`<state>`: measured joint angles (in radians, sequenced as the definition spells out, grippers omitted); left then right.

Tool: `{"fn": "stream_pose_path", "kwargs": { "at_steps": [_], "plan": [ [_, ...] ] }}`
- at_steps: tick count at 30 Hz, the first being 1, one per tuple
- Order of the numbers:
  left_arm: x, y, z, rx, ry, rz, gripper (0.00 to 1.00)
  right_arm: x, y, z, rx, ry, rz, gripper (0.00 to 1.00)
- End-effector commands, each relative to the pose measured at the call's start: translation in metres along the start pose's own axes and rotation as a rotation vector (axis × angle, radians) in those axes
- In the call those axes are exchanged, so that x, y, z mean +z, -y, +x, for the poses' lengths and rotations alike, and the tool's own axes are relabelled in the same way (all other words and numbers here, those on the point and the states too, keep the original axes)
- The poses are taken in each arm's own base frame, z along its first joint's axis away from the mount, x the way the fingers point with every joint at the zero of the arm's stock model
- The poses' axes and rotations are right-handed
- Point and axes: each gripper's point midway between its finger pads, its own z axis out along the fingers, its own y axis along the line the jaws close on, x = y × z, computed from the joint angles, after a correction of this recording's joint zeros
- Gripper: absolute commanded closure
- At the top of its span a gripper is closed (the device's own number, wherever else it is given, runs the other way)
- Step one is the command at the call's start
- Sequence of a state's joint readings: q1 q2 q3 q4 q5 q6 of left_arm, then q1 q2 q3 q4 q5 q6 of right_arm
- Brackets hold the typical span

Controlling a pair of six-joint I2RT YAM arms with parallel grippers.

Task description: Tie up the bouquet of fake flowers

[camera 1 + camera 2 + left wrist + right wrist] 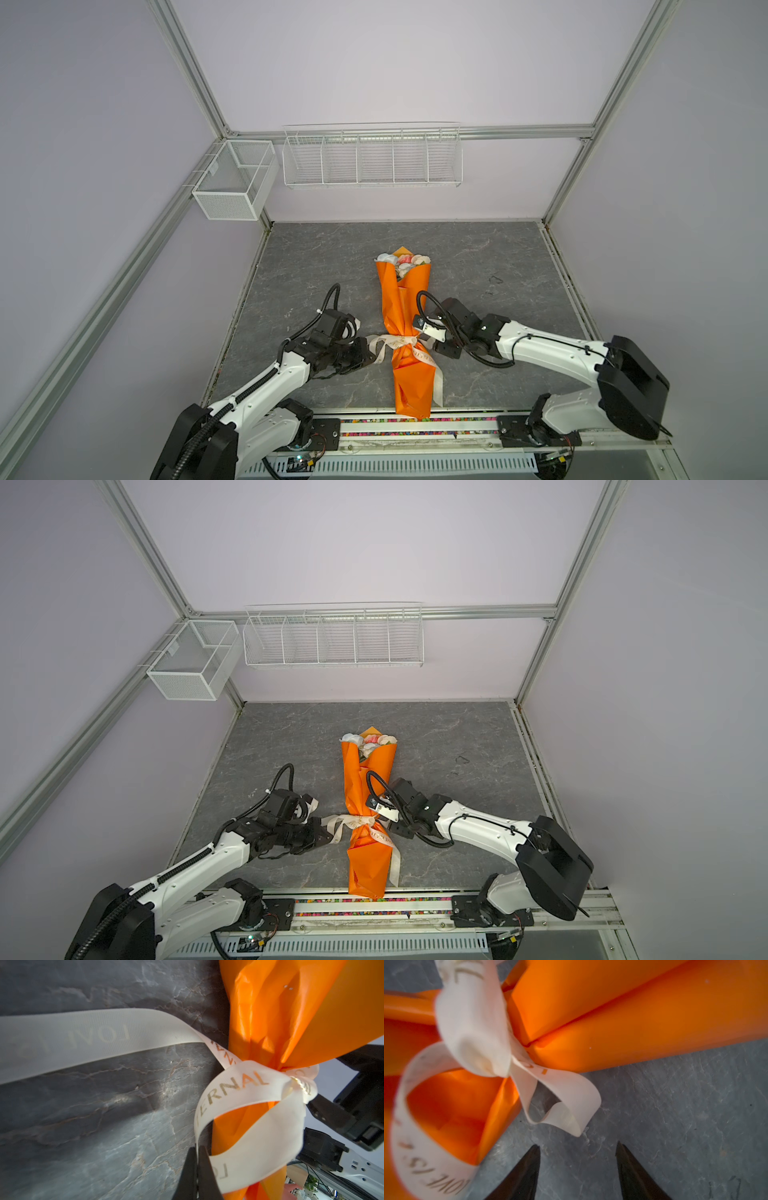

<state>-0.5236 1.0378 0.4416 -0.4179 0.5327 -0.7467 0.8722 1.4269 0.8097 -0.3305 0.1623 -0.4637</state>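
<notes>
On grey tabletop [324, 257] (lilac walls [374, 62]): left gripper [197, 1148] pinches ribbon [245, 1084]; right gripper [577, 1144] agape, empty.

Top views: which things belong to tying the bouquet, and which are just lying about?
In the job: bouquet of fake flowers, orange paper wrap, cream ribbon, left gripper pinching it, right gripper open.
Lying about: mesh box, wire rack, both wall-mounted.

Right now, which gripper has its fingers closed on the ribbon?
The left gripper: its fingers pinch a ribbon loop; the right gripper has its fingers apart, holding nothing.
</notes>
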Motion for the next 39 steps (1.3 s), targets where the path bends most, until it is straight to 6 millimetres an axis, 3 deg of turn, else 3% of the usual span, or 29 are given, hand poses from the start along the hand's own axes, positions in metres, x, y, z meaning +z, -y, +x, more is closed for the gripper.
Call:
{"fn": "stream_pose_path", "kwargs": {
  "at_steps": [1,6,9,16,20,24,25,29,32,39],
  "plan": [
    [-0.002,0.01,-0.006,0.022,0.008,0.028,1.0,-0.004,0.016,-0.042,-0.123,0.149,0.026,0.4],
    [-0.001,0.009,-0.004,0.022,-0.005,0.024,1.0,0.011,0.014,-0.043,-0.149,0.14,-0.001,0.48],
    [0.0,0.009,-0.004,0.023,-0.006,0.026,1.0,0.01,0.012,-0.054,-0.169,0.161,-0.039,0.5],
    [-0.001,0.01,-0.004,0.026,-0.009,0.029,1.0,0.014,-0.001,-0.05,-0.203,0.162,-0.101,0.51],
    [-0.001,0.011,-0.004,0.029,-0.011,0.035,1.0,0.019,-0.001,-0.048,-0.198,0.138,-0.108,0.65],
    [-0.002,0.014,-0.004,0.031,-0.012,0.045,1.0,0.02,0.0,-0.047,-0.165,0.121,-0.105,0.88],
    [-0.003,0.014,-0.003,0.031,-0.01,0.044,1.0,0.018,0.005,-0.046,-0.143,0.12,-0.081,0.93],
    [-0.007,0.014,-0.004,0.033,0.009,0.04,1.0,0.009,0.022,-0.041,-0.022,0.097,0.015,0.93],
    [-0.009,0.015,-0.004,0.034,0.021,0.044,1.0,-0.002,0.033,-0.035,0.173,0.07,0.049,0.93],
    [-0.008,0.02,-0.002,0.029,0.007,0.077,1.0,-0.017,0.024,-0.02,0.544,0.025,0.001,0.93]
  ]
}}
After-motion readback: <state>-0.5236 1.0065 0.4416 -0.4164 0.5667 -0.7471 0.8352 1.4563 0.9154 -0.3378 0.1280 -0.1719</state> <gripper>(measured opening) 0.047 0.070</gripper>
